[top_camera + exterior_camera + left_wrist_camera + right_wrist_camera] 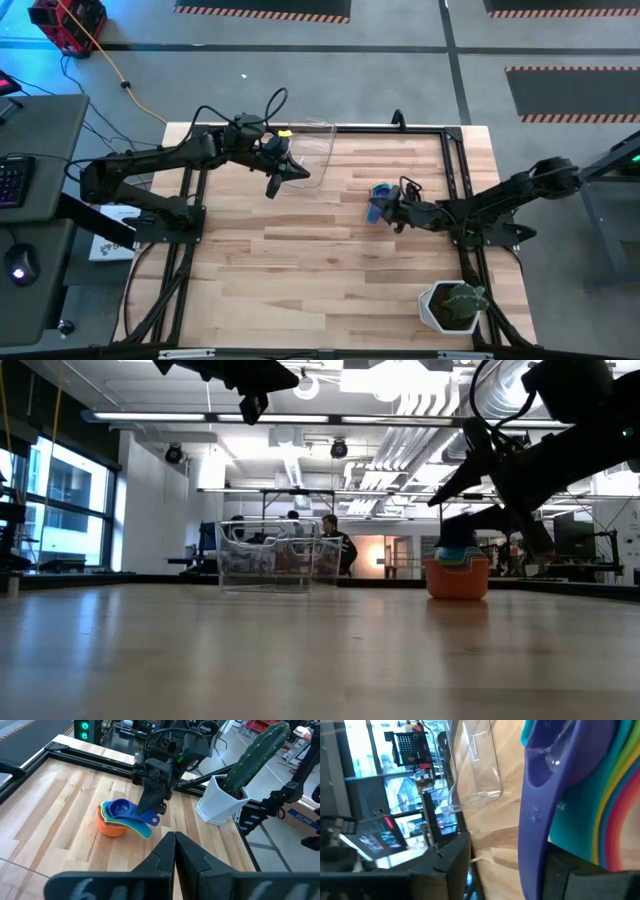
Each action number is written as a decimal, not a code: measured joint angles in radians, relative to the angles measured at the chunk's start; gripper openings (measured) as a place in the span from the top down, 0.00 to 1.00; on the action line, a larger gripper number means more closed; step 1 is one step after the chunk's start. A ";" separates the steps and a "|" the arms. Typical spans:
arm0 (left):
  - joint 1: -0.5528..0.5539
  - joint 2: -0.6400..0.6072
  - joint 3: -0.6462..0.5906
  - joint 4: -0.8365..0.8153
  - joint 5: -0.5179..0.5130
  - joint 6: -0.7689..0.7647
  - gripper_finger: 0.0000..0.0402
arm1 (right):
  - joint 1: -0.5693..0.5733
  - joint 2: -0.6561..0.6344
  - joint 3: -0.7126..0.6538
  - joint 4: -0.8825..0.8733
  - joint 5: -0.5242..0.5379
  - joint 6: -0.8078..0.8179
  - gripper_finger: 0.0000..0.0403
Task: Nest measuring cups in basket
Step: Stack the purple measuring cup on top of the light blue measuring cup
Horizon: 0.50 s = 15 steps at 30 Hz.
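Lower measuring cups (pixel 114 820) hidden inside nested stack; right pincer (pixel 393 212) tips too small to tell

The measuring cups (pixel 119 816) stack blue over yellow, teal and orange, beside a clear basket (pixel 308 148) on pale striped wood.

Two dark jointed arms, looping black cables
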 joint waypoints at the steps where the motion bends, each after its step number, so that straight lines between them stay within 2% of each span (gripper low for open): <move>1: 0.000 0.000 0.000 0.000 0.000 0.000 1.00 | 0.000 -0.005 0.000 -0.001 -0.001 0.021 0.56; 6: 0.000 0.000 0.000 0.000 0.000 0.000 1.00 | 0.000 -0.050 0.002 -0.002 0.020 0.110 0.55; 9: 0.000 0.000 0.000 0.000 0.000 0.000 1.00 | 0.000 -0.086 0.002 -0.035 -0.017 0.118 0.55; 12: 0.000 0.000 0.000 0.000 0.000 0.000 1.00 | 0.003 -0.119 0.005 -0.123 -0.044 0.159 0.55; 15: 0.000 0.000 0.000 0.000 0.000 0.002 1.00 | -0.001 -0.145 0.043 -0.292 -0.050 0.184 0.55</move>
